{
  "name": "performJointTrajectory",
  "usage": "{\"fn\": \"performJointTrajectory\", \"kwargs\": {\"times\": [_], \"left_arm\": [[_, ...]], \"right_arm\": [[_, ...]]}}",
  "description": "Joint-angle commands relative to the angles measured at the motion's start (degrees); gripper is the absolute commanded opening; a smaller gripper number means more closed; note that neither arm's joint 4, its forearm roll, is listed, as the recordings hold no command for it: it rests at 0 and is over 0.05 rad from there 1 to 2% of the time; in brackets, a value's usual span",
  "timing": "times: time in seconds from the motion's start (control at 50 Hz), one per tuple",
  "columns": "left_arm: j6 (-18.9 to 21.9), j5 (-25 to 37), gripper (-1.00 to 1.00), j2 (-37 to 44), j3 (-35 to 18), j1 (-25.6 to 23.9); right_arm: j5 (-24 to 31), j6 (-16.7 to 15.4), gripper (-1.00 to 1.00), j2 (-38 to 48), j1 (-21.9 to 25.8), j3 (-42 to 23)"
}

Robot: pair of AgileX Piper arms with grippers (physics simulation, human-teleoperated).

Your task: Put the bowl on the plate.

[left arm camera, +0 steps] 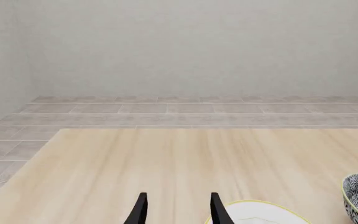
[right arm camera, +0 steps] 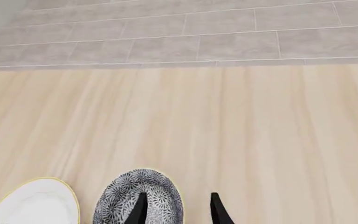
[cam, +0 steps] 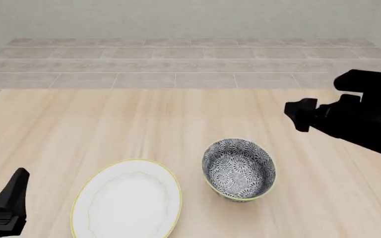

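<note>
Your bowl (cam: 239, 169) stands upright on the wooden surface (cam: 144, 124), just beside the plate (cam: 126, 200), which lies at its 8 o'clock; the rims look slightly apart. Your right claw (right arm camera: 177, 209) hangs above the bowl's rim, fingers parted and gripping nothing. Your left claw (left arm camera: 177, 209) waits low at the plate's 9 o'clock, fingers likewise apart, empty.

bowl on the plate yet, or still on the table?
Still on the table. In the front view the bowl stands upright on the wood beside the plate, a gap between their rims; neither gripper holds it.
</note>
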Motion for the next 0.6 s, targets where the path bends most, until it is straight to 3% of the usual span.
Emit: {"fn": "performJointTrajectory", "kwargs": {"times": [0.02, 0.6], "left_arm": [[0.00, 0.00, 1.00, 0.00, 0.00, 0.00], [0.00, 0.00, 1.00, 0.00, 0.00, 0.00]], "right_arm": [[-0.78, -0.76, 1.00, 0.22, -0.60, 1.96], [-4.44, -0.09, 1.00, 4.41, 0.69, 5.30]]}}
